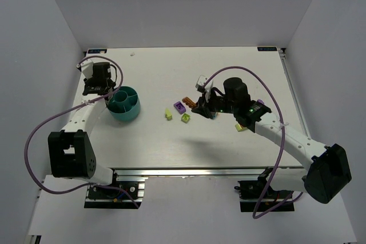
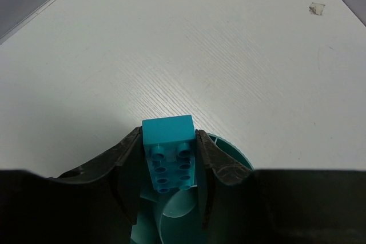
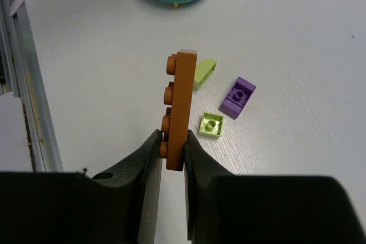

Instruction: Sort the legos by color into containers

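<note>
Your left tool (image 2: 168,155) pinches a cyan brick (image 2: 167,130) over the teal bowl (image 1: 123,116); your right tool (image 3: 173,148) pinches a brown plate (image 3: 184,90) edgewise above the worktop (image 3: 297,38); both are probably light, rigid and slick; grip flat sides.

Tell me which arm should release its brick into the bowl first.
Left. Its jaws hold the cyan brick right over the teal bowl, while the right jaws hold the brown plate far across the table from it.
</note>
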Controlling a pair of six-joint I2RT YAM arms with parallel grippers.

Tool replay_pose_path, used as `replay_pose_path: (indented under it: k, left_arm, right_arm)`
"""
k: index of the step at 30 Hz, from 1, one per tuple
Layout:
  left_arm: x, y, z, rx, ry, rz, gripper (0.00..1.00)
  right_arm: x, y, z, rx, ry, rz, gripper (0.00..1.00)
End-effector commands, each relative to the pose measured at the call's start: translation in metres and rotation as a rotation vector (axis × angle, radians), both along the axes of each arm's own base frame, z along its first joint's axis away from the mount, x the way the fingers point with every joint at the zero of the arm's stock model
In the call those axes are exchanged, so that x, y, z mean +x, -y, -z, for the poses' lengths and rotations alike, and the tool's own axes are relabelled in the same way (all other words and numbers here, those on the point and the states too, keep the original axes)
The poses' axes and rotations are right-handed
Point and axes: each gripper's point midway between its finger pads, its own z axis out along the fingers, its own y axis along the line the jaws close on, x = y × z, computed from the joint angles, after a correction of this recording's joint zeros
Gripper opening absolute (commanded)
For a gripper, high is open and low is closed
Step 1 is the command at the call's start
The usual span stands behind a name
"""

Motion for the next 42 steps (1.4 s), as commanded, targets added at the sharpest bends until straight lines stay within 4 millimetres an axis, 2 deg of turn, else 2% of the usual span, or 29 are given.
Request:
replay_pose_path:
  k: [1,7,13,16,20,21,24,27,28,34,37,38,39,41,42]
  left_arm:
    - [0.009,-0.001,-0.016,-0.003,0.067,-0.012,0.00]
    - [0.001,0.004,0.004,-0.025,0.036,0.006,0.00]
    - [-0.001,0.005,0.014,-0.031,0.030,0.013,0.00]
    - [-0.002,0.005,0.018,-0.029,0.024,0.013,0.10]
    - [-0.004,0.007,0.020,-0.028,0.021,0.016,0.31]
    - [-0.005,0.008,0.020,-0.028,0.024,0.019,0.42]
    - [-0.007,0.008,0.020,-0.027,0.025,0.019,0.56]
    - [-0.008,0.009,0.016,-0.028,0.036,0.022,0.61]
    - [-0.009,0.009,0.012,-0.027,0.047,0.021,0.63]
    - [-0.010,0.012,-0.009,-0.027,0.083,0.043,0.65]
    - [-0.015,0.015,-0.040,-0.017,0.130,0.083,0.64]
    - [-0.019,0.019,-0.064,-0.017,0.187,0.108,0.60]
    - [-0.021,0.024,-0.074,-0.024,0.213,0.140,0.54]
    - [-0.024,0.050,-0.094,-0.082,0.268,0.281,0.43]
    - [-0.029,0.059,-0.108,-0.105,0.310,0.326,0.43]
  right_arm:
    - [0.001,0.002,-0.010,0.029,0.022,-0.005,0.00]
    - [0.005,0.003,-0.010,0.030,0.020,0.002,0.00]
    - [0.005,0.001,-0.010,0.032,0.016,-0.008,0.00]
    - [0.005,0.000,-0.011,0.033,0.016,-0.007,0.00]
    - [0.005,0.000,-0.011,0.034,0.014,-0.008,0.00]
    - [0.005,0.000,-0.011,0.034,0.014,-0.007,0.00]
    - [0.005,0.000,-0.010,0.034,0.011,-0.009,0.00]
    - [0.005,0.000,-0.011,0.037,0.015,-0.008,0.00]
    - [0.005,0.000,-0.011,0.038,0.015,-0.009,0.00]
    - [0.004,-0.001,-0.013,0.040,0.015,-0.021,0.00]
    - [-0.004,-0.004,-0.015,0.035,0.034,-0.089,0.00]
    - [-0.013,-0.004,-0.012,0.028,0.029,-0.137,0.00]
    - [-0.017,-0.005,-0.012,0.028,0.042,-0.170,0.00]
    - [-0.022,-0.004,-0.008,0.019,0.088,-0.222,0.00]
    - [-0.023,-0.004,-0.010,0.026,0.111,-0.235,0.00]
